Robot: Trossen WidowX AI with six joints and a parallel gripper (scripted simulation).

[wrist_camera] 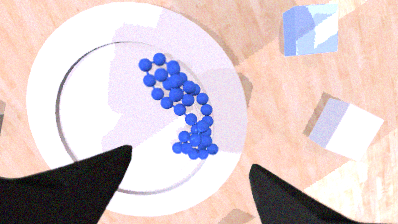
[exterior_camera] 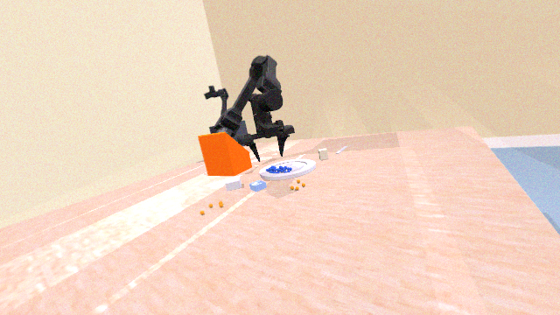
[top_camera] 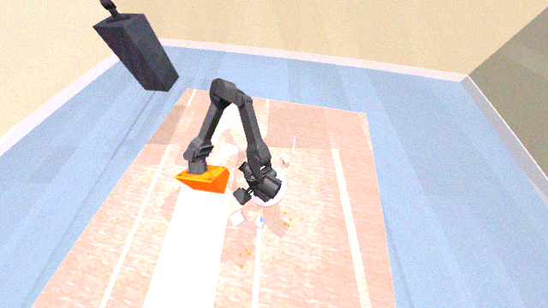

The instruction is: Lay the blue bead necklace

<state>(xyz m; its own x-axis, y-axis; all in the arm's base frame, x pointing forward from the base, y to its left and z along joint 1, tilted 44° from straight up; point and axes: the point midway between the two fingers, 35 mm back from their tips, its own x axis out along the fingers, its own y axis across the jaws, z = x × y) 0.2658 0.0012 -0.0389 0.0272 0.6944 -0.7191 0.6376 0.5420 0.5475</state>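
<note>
- Above the round bead board [top_camera: 282,192] [exterior_camera: 310,169] [wrist_camera: 42,100], my claw [exterior_camera: 270,158] [wrist_camera: 192,161] hangs wide, holding nothing.
- Below, the blue bead necklace [exterior_camera: 279,170] [wrist_camera: 176,95] lies bunched on the board, partly across its groove line.
- Beyond the rim, I see a white block [top_camera: 237,218] [exterior_camera: 234,185] [wrist_camera: 346,129] near a blue one [top_camera: 259,221] [exterior_camera: 257,185] [wrist_camera: 311,30].

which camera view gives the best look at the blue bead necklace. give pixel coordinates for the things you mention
The wrist view: it shows the blue bead necklace [exterior_camera: 279,169] [wrist_camera: 187,100] large, its beads bunched across part of the groove line. The exterior view shows only a small blue clump on the board [exterior_camera: 306,170] [wrist_camera: 45,100] [top_camera: 282,194]. In the top view I can't make it out.
</note>
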